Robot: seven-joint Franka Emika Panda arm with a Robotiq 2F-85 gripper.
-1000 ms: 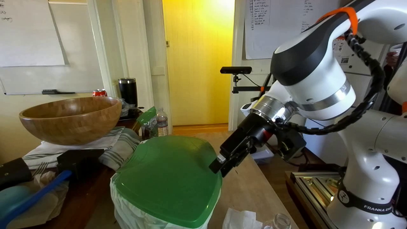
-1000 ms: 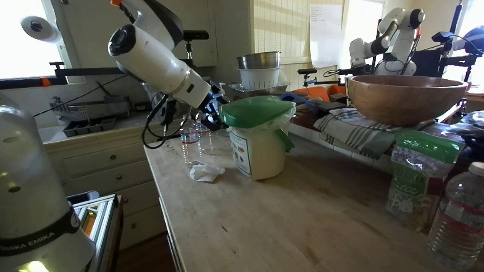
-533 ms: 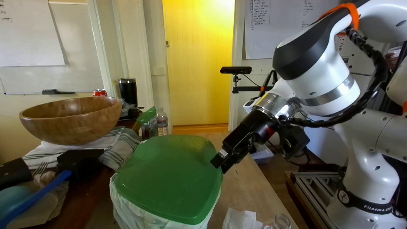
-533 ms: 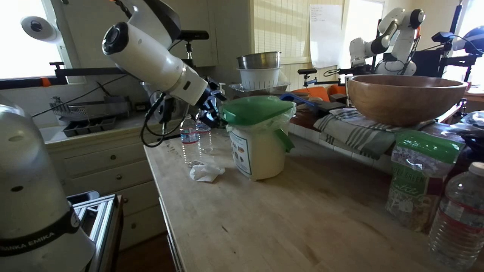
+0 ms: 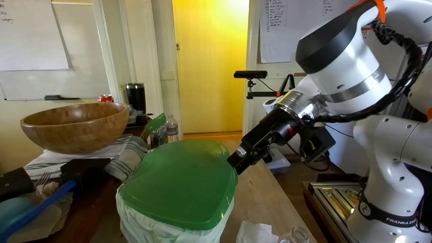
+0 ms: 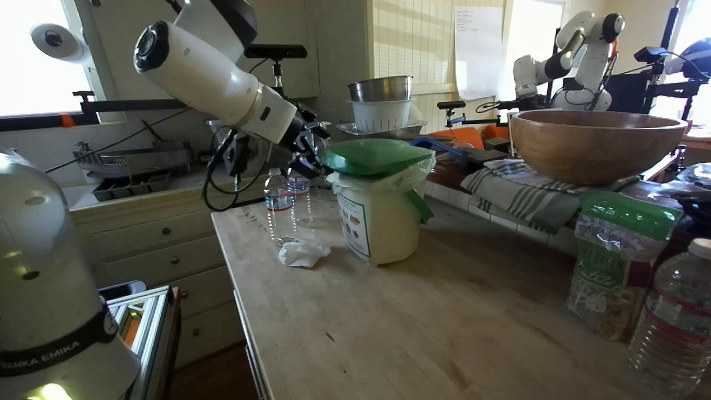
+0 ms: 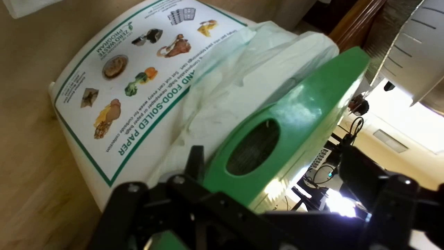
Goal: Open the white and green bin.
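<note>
The white and green bin has a glossy green lid (image 5: 182,182) (image 6: 383,155) and a white body (image 6: 389,222) with a crinkled liner bag (image 7: 239,80) round its top. The lid's edge on the gripper's side sits slightly raised, with liner showing below it. The wrist view shows the lid's rim (image 7: 305,104) with an oval dark hole. My gripper (image 5: 234,165) (image 6: 320,150) is at this edge, with its jaws wide apart. In the wrist view the gripper (image 7: 275,151) has one finger (image 7: 196,161) on the liner side, below the rim, and the other above it. Exact contact is hidden.
The bin stands on a wooden counter (image 6: 433,322). Water bottles (image 6: 279,205) and a crumpled tissue (image 6: 303,254) are beside it. A wooden bowl (image 5: 77,125) rests on a striped towel. A green snack bag (image 6: 616,266) and another bottle (image 6: 675,322) stand at the counter's far end.
My gripper has moved up and slightly away from the bin. The lid's edge on its side has risen a little, and more liner shows beneath it. The bin's body stays put.
</note>
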